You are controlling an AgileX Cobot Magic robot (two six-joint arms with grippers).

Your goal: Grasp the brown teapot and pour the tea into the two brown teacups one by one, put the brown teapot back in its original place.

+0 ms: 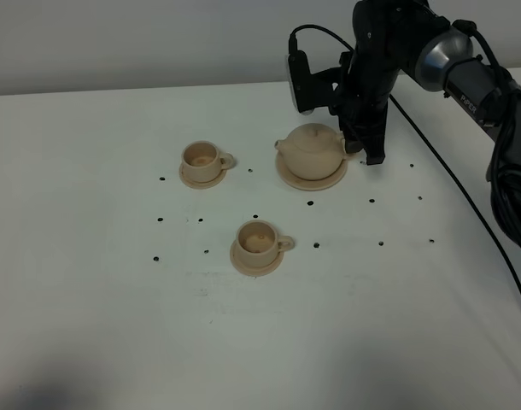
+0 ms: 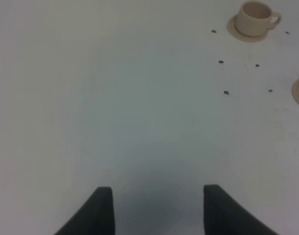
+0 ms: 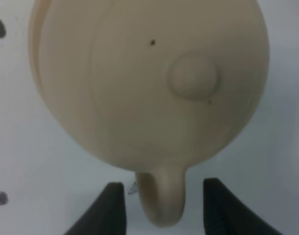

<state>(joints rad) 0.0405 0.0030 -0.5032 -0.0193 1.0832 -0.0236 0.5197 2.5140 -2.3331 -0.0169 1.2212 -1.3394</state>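
straddling the handle (image 3: pixel 161 205) of one brown teapot (image 1: pixel 313 150), right hand (image 3: pixel 163 196) unclenched, left hand (image 2: pixel 157 196) released; two brown teacups (image 1: pixel 201 157) (image 1: pixel 258 238), three saucers (image 1: pixel 288 178) (image 1: pixel 187 181) (image 1: pixel 241 261)

White dotted table (image 1: pixel 90 325) under one wide saucer (image 1: pixel 316 184), two cup saucers (image 1: pixel 192 181) (image 1: pixel 254 268)

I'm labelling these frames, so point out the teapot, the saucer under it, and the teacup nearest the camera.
brown teapot (image 3: pixel 148 90), right wrist view, on its rounded top.
wide saucer (image 1: pixel 325 184), exterior high view, on its bare front rim.
near teacup (image 1: pixel 258 237), exterior high view, inside its bowl.
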